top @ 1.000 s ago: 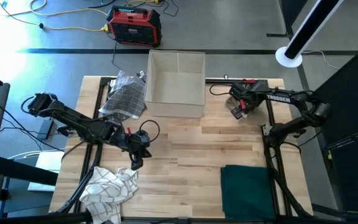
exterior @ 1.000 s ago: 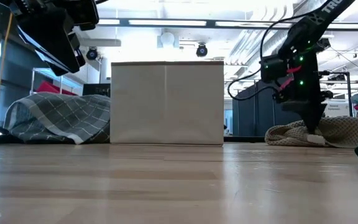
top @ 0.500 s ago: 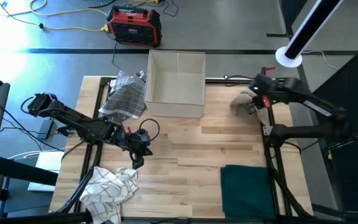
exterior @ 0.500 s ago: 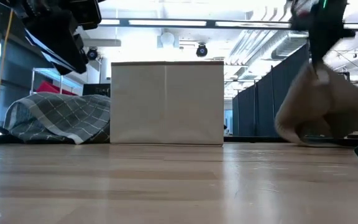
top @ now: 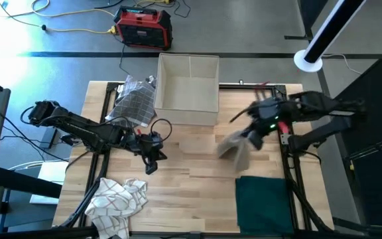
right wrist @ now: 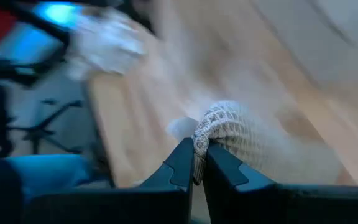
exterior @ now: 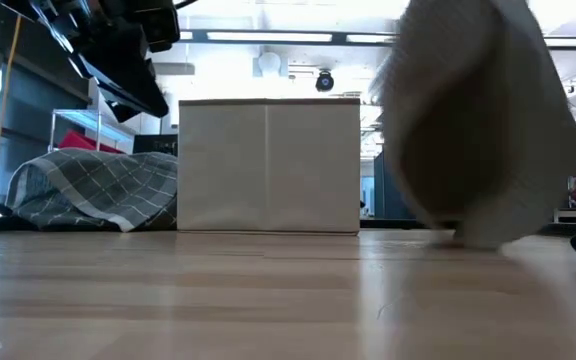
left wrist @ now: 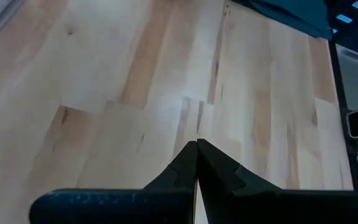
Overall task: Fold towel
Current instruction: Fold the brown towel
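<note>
One beige waffle-weave towel [top: 236,150] is on the move: the right pincer [right wrist: 196,163], clenched on its bunched corner, has swung it off the back edge and out over the middle of the wooden desk [top: 184,179], ready for spreading. Left pincer [left wrist: 196,163] hovers clenched, empty. No legible writing.

no readable text anywhere

checked all four views, nothing legible on the arms, the box, the cloths or the gear on the floor, no labels or numbers.
</note>
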Robot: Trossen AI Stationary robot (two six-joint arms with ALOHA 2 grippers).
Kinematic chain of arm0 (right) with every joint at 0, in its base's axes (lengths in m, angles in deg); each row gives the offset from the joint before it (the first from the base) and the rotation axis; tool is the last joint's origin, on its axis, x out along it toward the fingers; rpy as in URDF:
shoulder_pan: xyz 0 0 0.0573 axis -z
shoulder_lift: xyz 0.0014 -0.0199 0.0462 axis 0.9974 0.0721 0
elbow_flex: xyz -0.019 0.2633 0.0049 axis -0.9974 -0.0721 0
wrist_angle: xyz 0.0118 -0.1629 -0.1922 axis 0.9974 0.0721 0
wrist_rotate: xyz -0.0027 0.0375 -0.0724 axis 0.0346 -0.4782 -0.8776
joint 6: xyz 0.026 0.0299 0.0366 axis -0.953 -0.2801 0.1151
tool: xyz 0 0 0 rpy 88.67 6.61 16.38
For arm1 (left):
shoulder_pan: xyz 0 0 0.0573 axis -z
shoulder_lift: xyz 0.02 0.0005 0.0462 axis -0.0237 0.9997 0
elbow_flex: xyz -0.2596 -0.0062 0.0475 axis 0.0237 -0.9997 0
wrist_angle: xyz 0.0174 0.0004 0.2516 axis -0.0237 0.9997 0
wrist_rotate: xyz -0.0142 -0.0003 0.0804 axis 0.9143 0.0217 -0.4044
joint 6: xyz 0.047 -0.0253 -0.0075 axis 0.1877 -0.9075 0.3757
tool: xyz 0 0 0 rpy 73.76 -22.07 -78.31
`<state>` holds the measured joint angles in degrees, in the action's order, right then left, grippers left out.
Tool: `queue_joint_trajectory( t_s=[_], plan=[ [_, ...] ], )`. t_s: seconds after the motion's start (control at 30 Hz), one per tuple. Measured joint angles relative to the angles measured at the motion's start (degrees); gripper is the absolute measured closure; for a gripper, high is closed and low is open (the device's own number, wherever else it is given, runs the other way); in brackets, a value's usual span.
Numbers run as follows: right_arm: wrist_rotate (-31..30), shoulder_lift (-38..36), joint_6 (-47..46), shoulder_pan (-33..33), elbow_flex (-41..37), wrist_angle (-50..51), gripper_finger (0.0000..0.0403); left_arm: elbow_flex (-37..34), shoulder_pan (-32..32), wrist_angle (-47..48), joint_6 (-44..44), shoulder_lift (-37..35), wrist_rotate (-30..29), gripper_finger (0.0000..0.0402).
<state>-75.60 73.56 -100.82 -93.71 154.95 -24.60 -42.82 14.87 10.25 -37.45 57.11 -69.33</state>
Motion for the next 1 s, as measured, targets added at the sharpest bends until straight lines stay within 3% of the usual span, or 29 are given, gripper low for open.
queue_joint_trajectory(
  t_s=[0.17, 0.27, 0.37, 0.5, 0.8, 1.0],
  plan=[
    [2.8, 13.4, 10.7, -1.2, 11.0, -10.2, 0.0395, 0.0, -0.1, 0.0, 2.7, 0.0, 0.0, 0.0401],
    [1.5, 18.3, 13.7, -3.0, 16.7, -9.7, 0.0395, 0.0, -0.2, 0.2, 2.6, 0.0, 0.0, 0.0401],
    [0.6, 19.3, 13.1, -4.5, 17.1, -6.2, 0.0395, 0.0, 0.0, 0.3, 1.3, 0.0, 0.8, 0.0401],
    [-1.8, 18.5, 7.0, -4.6, 9.1, -4.0, 0.0395, 0.0, 0.6, 0.6, 1.1, 0.0, 1.6, 0.0401],
    [-4.1, 17.8, -5.9, -1.8, -18.4, -5.3, 0.0395, 0.0, 0.7, 1.3, 4.8, 0.0, 1.4, 0.0401],
    [-8.4, 15.3, -13.2, -1.8, -27.6, -4.9, 0.0395, 0.0, 0.7, 2.5, 5.0, 0.0, 1.2, 0.0401]
  ],
)
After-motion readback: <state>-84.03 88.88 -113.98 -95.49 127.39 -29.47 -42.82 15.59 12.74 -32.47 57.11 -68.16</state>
